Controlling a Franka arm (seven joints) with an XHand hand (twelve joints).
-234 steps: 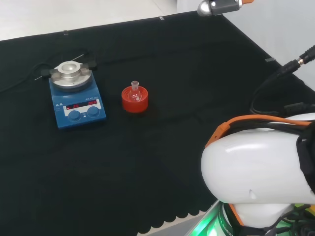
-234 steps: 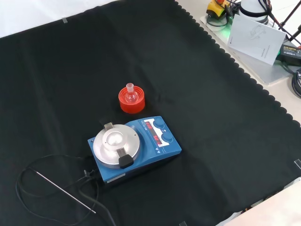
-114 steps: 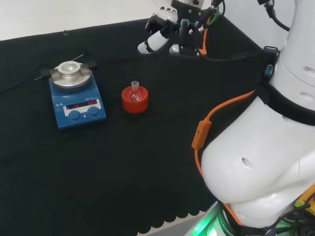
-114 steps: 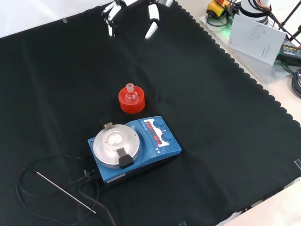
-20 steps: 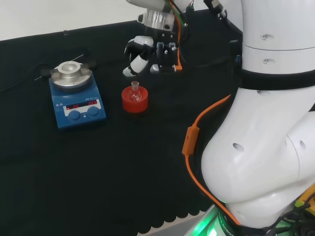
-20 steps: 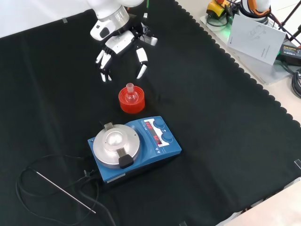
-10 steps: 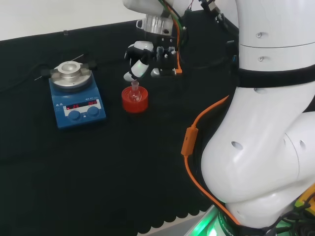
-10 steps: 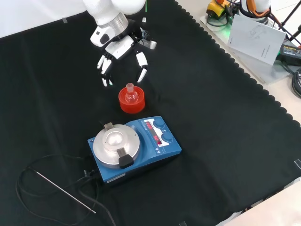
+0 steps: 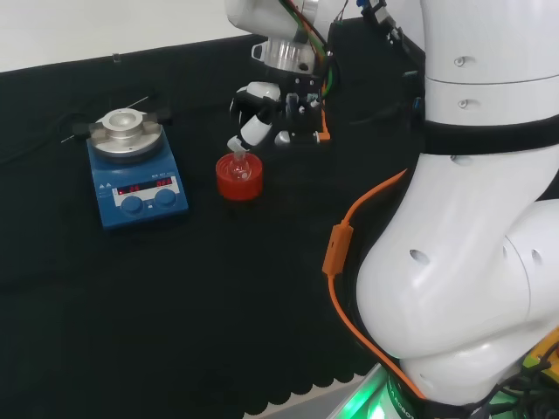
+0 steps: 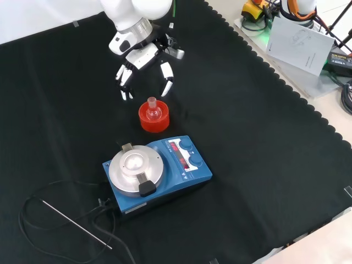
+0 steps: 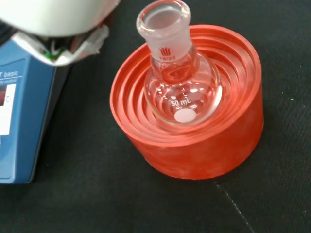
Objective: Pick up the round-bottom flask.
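Approach step: hand (image 10: 144, 54) hovers at 12 o'clock of flask (image 10: 152, 109) in red stand (image 10: 154, 122), front view; fingers (image 10: 166, 77) released, apart. Next: descend, close on neck.

Head view looks over the arm, front view down from opposite, both sharing the red stand (image 9: 238, 178), seemingly nearest the wrist view.

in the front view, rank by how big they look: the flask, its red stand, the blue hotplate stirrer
1. blue hotplate stirrer, largest.
2. red stand.
3. round-bottom flask, smallest, sitting in the stand.
All three stand close together on the cloth, so nearness hardly skews this.
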